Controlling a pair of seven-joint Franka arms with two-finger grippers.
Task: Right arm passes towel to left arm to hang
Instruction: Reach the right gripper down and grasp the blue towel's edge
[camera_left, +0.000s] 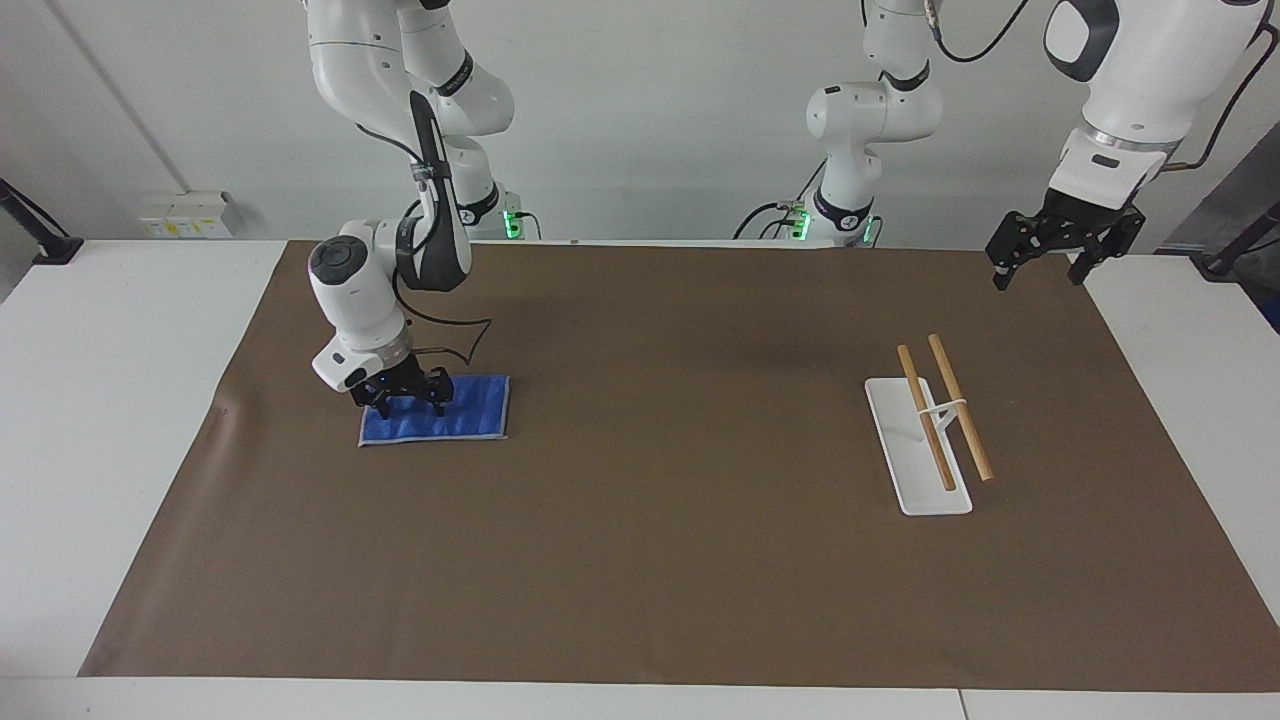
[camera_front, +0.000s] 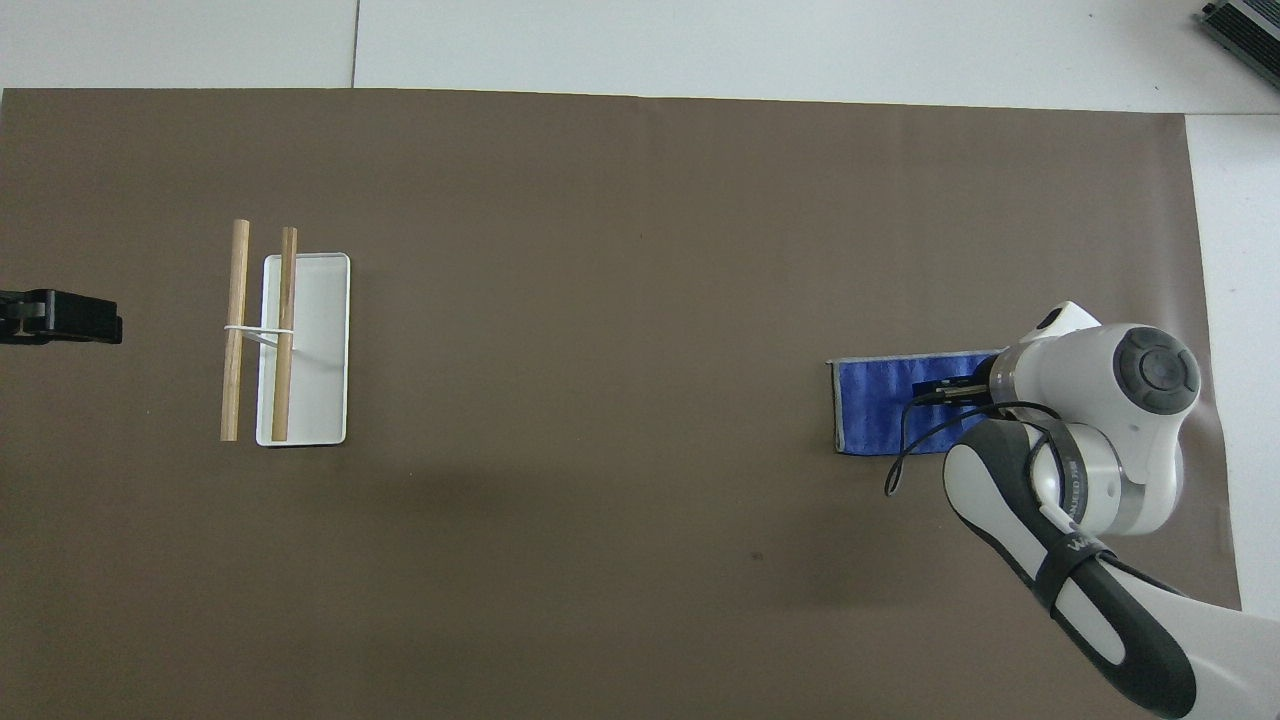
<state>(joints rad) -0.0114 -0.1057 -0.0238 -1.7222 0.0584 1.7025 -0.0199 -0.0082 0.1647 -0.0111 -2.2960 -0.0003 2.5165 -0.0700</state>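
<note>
Right gripper (camera_left: 408, 410), fingers down on the towel (camera_left: 455, 411) near its middle; fingers apart, though whether they already pinch the cloth cannot be told. Towel flat on the brown mat (camera_left: 660, 560). Left gripper (camera_left: 1036, 277), jaws open and empty, waits in the air over the middle of the mat's edge at the left arm's end. Rack (camera_left: 925, 440), a white tray with two wooden rods, stands well apart from the towel.
</note>
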